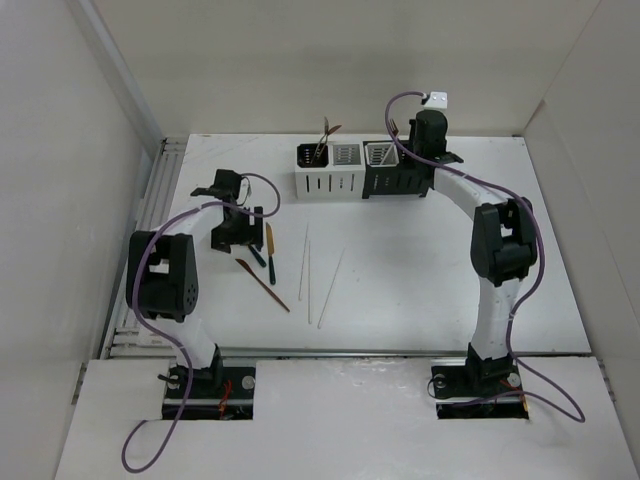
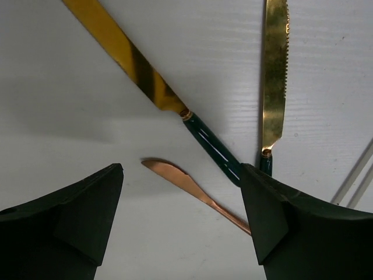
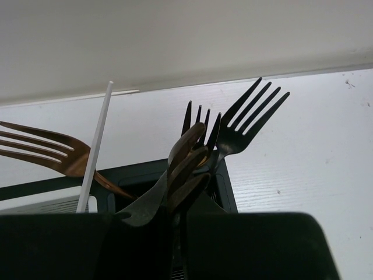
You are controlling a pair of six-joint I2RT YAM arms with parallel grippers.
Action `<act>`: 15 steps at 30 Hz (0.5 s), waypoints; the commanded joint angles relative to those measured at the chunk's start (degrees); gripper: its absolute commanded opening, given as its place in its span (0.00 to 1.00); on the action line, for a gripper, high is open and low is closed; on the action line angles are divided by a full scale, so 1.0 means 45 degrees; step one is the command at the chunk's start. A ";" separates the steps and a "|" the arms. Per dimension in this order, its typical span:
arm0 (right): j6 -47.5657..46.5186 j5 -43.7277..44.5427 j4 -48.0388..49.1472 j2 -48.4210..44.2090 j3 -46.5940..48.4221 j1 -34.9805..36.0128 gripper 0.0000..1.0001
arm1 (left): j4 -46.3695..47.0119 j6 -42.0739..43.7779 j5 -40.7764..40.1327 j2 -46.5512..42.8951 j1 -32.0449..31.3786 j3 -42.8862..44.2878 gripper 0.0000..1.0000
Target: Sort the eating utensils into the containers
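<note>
Left end effector (image 2: 182,170): jaws wide apart, nothing held, low over counter (image 1: 430,290), straddling copper utensil (image 2: 192,189); green-handled gold knife (image 2: 215,146) lies just beside, handle running under one finger. Right end effector (image 3: 178,251): closed at black container (image 1: 400,182) w/ forks (image 3: 233,131) upright inside; can't tell if it pinches one. Risk: closing now may snag the green handle too, or the thin copper piece, flush on counter, slips free.

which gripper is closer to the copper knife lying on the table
Left. The left gripper is right over the copper knife, its tip between the open jaws. The right gripper is far off at the black container, among the forks.
</note>
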 commanded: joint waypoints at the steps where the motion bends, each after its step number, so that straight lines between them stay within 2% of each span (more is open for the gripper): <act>1: -0.0158 0.0318 0.0463 -0.0009 0.0135 -0.0094 0.04 | -0.0123 -0.0521 0.1007 0.0561 -0.0020 0.1135 0.78; 5: -0.0158 0.0439 0.0463 -0.0009 0.0134 -0.0094 0.03 | -0.0123 -0.0638 0.1125 0.1244 -0.0020 0.1881 0.78; 11: -0.0021 0.0146 0.0463 -0.0146 0.0134 -0.0094 0.03 | -0.0007 -0.0892 0.1397 0.1363 -0.0255 0.1589 0.80; 12: 0.0095 -0.0009 0.0463 0.0028 0.0289 -0.0094 0.06 | -0.0006 -0.0892 0.1534 0.1363 -0.0255 0.1589 0.81; 14: 0.0096 -0.0185 0.0192 0.0206 0.0484 -0.0094 0.40 | -0.0006 -0.1008 0.1536 0.1500 -0.0255 0.1589 0.81; 15: 0.0096 -0.0380 0.0190 0.0206 0.0679 -0.0094 0.54 | -0.0006 -0.1010 0.1536 0.1654 -0.0255 0.1589 0.81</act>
